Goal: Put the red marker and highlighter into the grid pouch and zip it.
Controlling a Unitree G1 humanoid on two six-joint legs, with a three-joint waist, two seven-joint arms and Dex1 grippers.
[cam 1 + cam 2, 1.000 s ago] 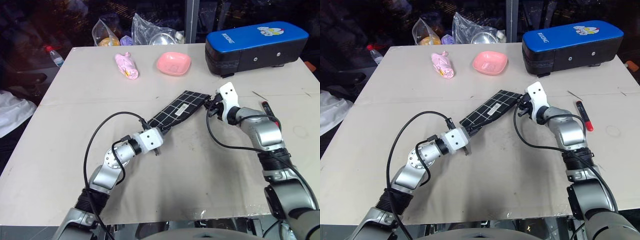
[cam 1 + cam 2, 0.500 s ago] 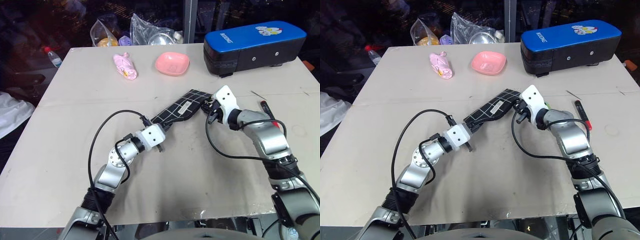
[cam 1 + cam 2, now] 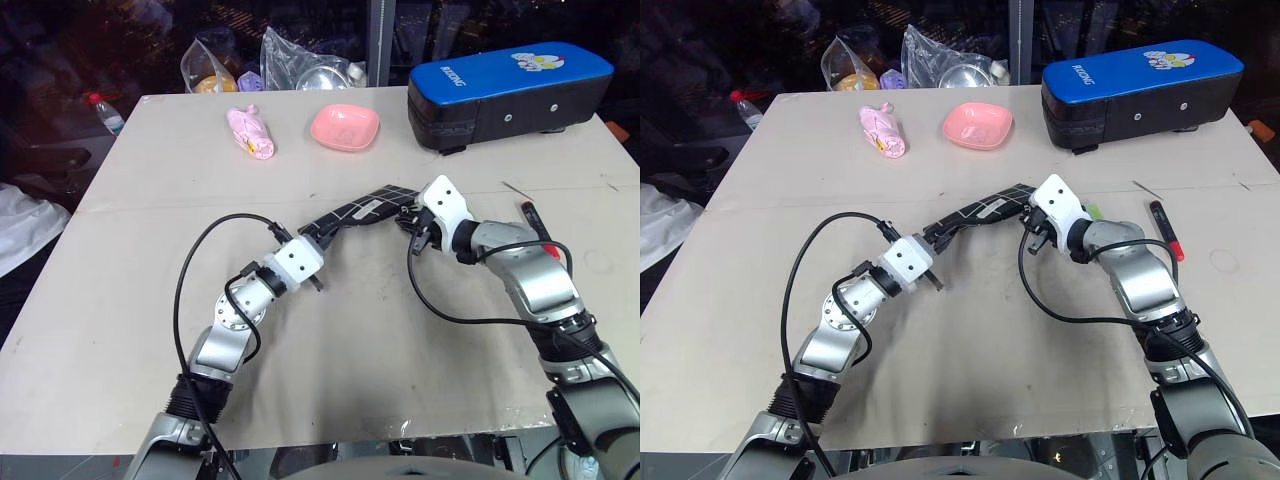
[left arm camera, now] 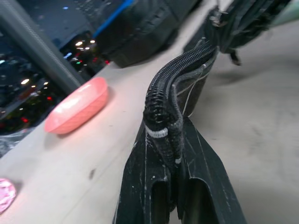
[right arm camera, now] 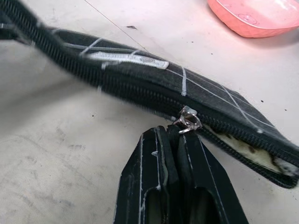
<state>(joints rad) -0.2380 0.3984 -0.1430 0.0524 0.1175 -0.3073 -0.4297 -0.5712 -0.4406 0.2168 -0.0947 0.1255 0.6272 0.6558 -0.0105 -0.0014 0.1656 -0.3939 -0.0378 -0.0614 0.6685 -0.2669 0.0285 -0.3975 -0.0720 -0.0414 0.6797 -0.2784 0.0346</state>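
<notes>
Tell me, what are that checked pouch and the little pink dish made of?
The flat black pouch with thin white grid lines looks like matte woven fabric: it sags and bends between the two pincers, and has a coiled zipper with a small shiny, probably metal slider. The shallow pink dish seems to be smooth, glossy plastic, judging by the soft highlights on it, though glazed ceramic is possible.

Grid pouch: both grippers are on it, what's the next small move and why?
Probably draw the right gripper along the zipper, toward the left gripper. It is shut on the pull cord, and the grid pouch gapes past the slider while the red marker lies outside on the table.
</notes>
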